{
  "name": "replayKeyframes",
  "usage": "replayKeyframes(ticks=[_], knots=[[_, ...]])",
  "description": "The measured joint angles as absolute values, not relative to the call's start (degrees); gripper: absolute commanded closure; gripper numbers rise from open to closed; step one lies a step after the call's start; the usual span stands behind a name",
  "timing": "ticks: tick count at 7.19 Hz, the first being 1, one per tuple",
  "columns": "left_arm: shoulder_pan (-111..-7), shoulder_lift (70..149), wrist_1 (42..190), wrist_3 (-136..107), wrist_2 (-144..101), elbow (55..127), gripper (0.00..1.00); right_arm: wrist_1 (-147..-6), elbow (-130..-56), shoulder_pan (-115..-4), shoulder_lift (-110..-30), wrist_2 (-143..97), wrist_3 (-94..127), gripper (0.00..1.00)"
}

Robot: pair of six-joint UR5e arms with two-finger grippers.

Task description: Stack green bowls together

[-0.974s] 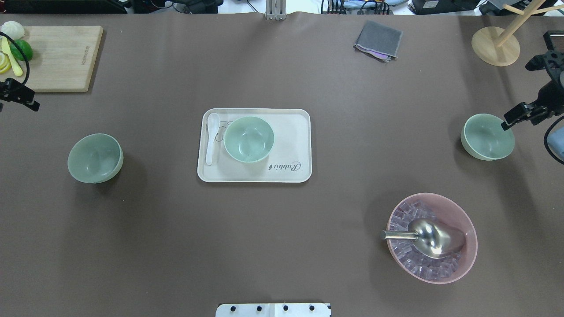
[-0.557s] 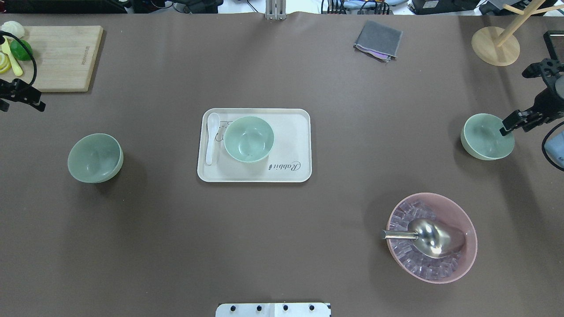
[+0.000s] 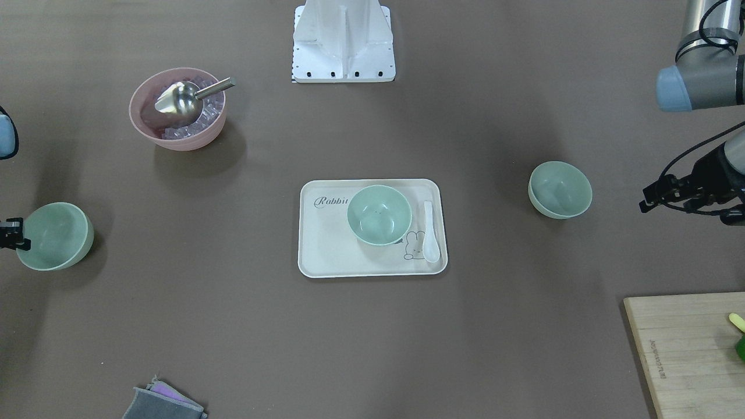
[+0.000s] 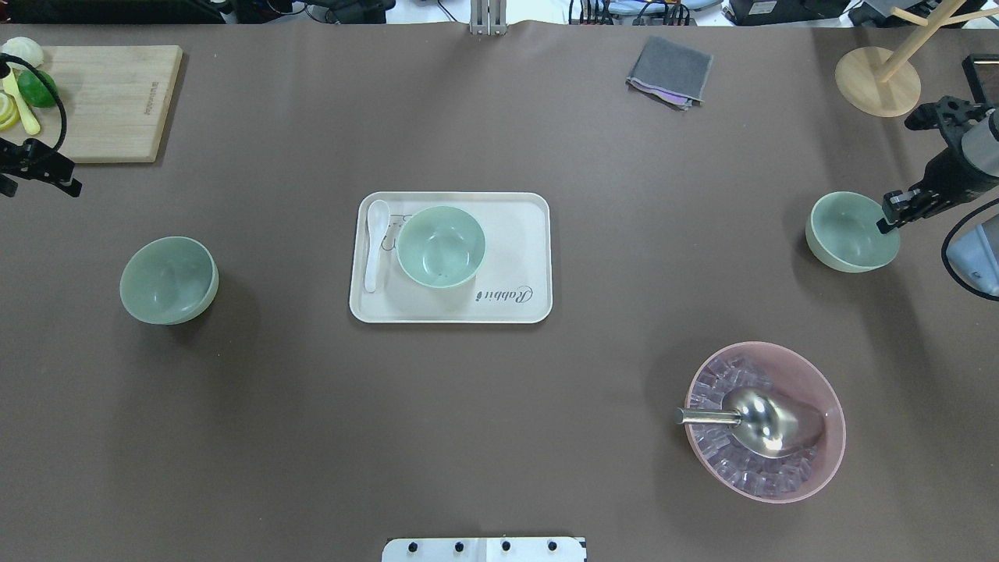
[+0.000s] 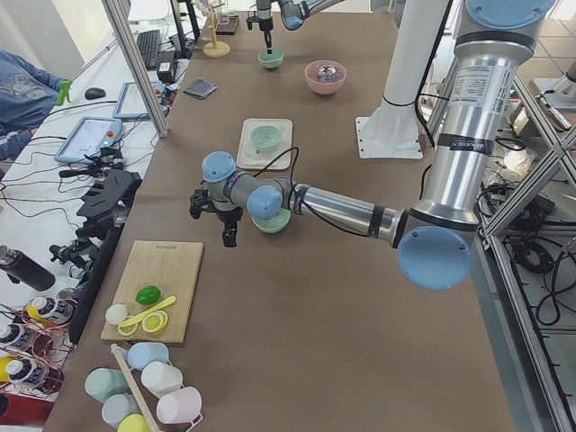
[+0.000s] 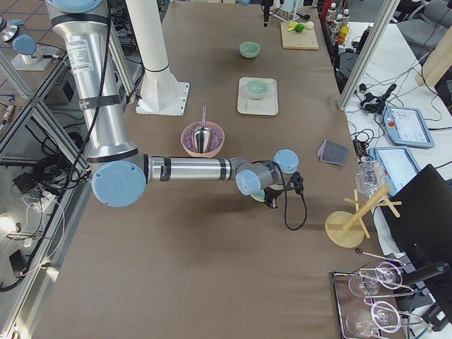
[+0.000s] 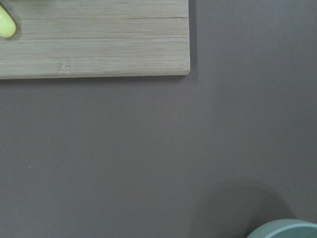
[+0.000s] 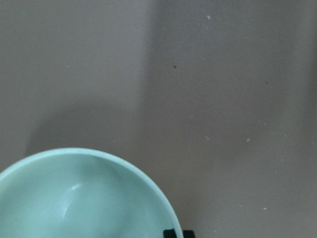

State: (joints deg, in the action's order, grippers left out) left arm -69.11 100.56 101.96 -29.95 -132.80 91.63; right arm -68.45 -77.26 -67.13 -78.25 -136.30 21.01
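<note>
Pinching green bowl (image 4: 843, 234) rim, right tool (image 4: 883, 226) has open table (image 4: 624, 195) around; left tool (image 4: 72, 187) state unclear

- Tray (image 4: 515, 234) mid-table; bowl (image 4: 441, 247) and spoon (image 4: 375, 243) on it, spoon left of bowl.
- Second bowl (image 4: 168, 279) well left of tray; third bowl (image 4: 847, 232) well right.
- Scoop (image 4: 769, 425) in large bowl (image 4: 833, 457), near right.
</note>
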Motion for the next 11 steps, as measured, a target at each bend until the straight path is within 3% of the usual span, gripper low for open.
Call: replayKeyframes(ticks=[3, 6, 8, 9, 10, 11], knots=[[-65.81, 102.16, 101.83, -33.4, -129.82, 91.17, 0.03, -71.97, -84.57, -68.87, -75.8, -141.92, 28.66, 1.0], [-61.08, 102.04, 103.62, -34.07, -129.38, 89.64, 0.07, -75.58, -88.3, -63.86, -66.14, -142.71, 45.51, 1.0], [-58.17, 100.5, 108.02, -34.28, -129.83, 89.83, 0.22, -75.59, -88.42, -58.15, -60.43, -138.95, 55.29, 1.0], [-57.22, 100.0, 108.88, -34.38, -129.88, 89.87, 0.37, -75.59, -88.33, -55.45, -57.92, -136.43, 59.62, 1.0], [-56.62, 99.48, 109.19, -34.43, -129.92, 90.03, 0.6, -75.57, -88.19, -53.08, -55.59, -134.1, 63.26, 1.0], [-56.26, 99.07, 109.27, -34.55, -130.25, 90.31, 1.0, -75.53, -88.06, -51.12, -53.76, -132.27, 66.07, 1.0]])
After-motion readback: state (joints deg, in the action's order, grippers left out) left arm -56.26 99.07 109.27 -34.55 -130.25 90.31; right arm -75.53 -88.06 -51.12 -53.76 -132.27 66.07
